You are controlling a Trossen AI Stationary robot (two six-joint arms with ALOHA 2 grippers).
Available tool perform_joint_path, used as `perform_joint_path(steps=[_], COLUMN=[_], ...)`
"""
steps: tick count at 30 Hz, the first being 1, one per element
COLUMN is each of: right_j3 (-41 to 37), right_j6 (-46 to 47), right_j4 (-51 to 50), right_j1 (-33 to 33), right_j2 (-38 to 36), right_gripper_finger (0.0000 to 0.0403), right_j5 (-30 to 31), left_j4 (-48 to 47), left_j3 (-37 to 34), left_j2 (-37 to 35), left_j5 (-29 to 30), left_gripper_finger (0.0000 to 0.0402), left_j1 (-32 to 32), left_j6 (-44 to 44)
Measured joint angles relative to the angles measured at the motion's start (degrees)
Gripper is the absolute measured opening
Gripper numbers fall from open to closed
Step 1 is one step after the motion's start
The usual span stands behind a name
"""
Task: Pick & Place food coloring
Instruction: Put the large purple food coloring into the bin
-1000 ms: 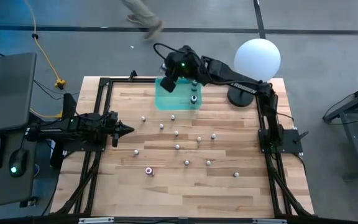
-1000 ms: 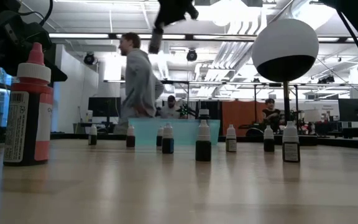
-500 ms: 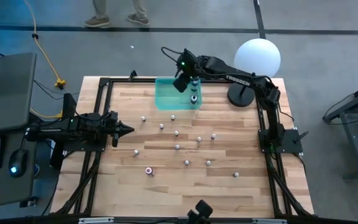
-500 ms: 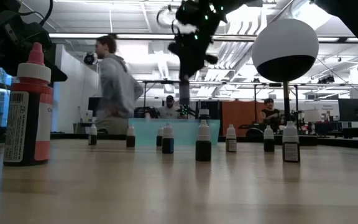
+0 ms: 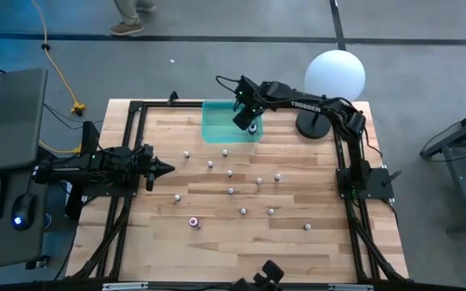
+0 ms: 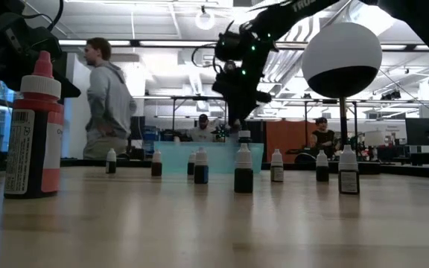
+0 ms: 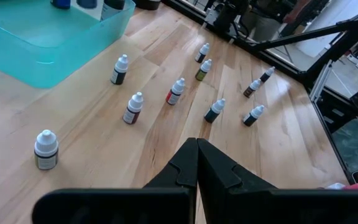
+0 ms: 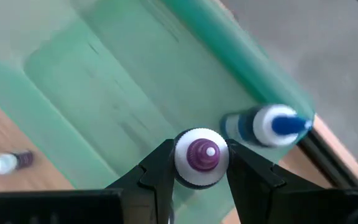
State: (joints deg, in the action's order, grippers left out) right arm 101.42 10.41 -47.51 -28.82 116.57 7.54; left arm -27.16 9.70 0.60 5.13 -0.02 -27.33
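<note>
Over the green translucent tray (image 5: 218, 129) at the table's far side, my right gripper (image 8: 201, 158) is shut on a food coloring bottle (image 8: 201, 155) with a white cap and purple tip. Another bottle with a blue tip (image 8: 271, 124) stands in the tray beside it. In the low view the right gripper (image 6: 238, 112) hangs just above the tray (image 6: 199, 158). Several small bottles (image 5: 230, 191) stand upright on the wood, one with a pink top (image 5: 193, 221). My left gripper (image 5: 167, 169) waits shut at the table's left, its tips (image 7: 196, 144) together. My right gripper pinches the bottle's white cap (image 8: 182, 155) between its two fingers, one on each side. The fingers come from above, slanting steeply down. The bottle stays upright, tip up, over the tray's inside; whether its base touches the tray floor is hidden.
A white globe lamp (image 5: 335, 77) on a dark base stands at the far right corner, close to the tray. A large red bottle (image 6: 34, 126) stands close to the low camera. A black frame (image 5: 136, 105) edges the table. A person (image 6: 106, 100) walks beyond the far edge.
My right gripper has come down toward the tray and shifted toward the table's right edge, tipping to point more steeply down, still shut on the bottle. The person behind the table has walked on.
</note>
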Motion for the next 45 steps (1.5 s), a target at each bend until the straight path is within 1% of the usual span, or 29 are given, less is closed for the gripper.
perform_joint_path(steps=[7,9,16,24,30,34,45], right_j3=[-4.0,-4.4,-4.9,-4.8,-4.8,-4.8,-4.8], right_j6=[2.3,2.7,4.9,7.6,7.8,7.7,7.6], right_j4=[3.9,5.7,6.9,5.7,3.9,1.9,1.9], right_j1=[-1.2,-1.5,-2.2,-2.5,-2.4,-2.4,-2.7], right_j2=[0.0,0.0,0.0,0.0,0.0,0.0,0.0], right_gripper_finger=[0.0122,0.0122,0.0122,0.0122,0.0122,0.0122,0.0122], right_j5=[-0.4,-0.3,-0.2,0.7,-0.4,1.1,-0.3], left_j4=[0.0,0.0,0.0,0.0,0.0,0.0,0.0], left_j3=[0.0,0.0,0.0,0.0,0.0,0.0,0.0], left_j2=[0.0,0.0,0.0,0.0,0.0,0.0,0.0], left_j5=[0.0,0.0,0.0,0.0,0.0,0.0,0.0], left_gripper_finger=[0.0000,0.0000,0.0000,0.0000,0.0000,0.0000,0.0000], left_j1=[0.0,0.0,0.0,0.0,0.0,0.0,0.0], left_j6=[0.0,0.0,0.0,0.0,0.0,0.0,0.0])
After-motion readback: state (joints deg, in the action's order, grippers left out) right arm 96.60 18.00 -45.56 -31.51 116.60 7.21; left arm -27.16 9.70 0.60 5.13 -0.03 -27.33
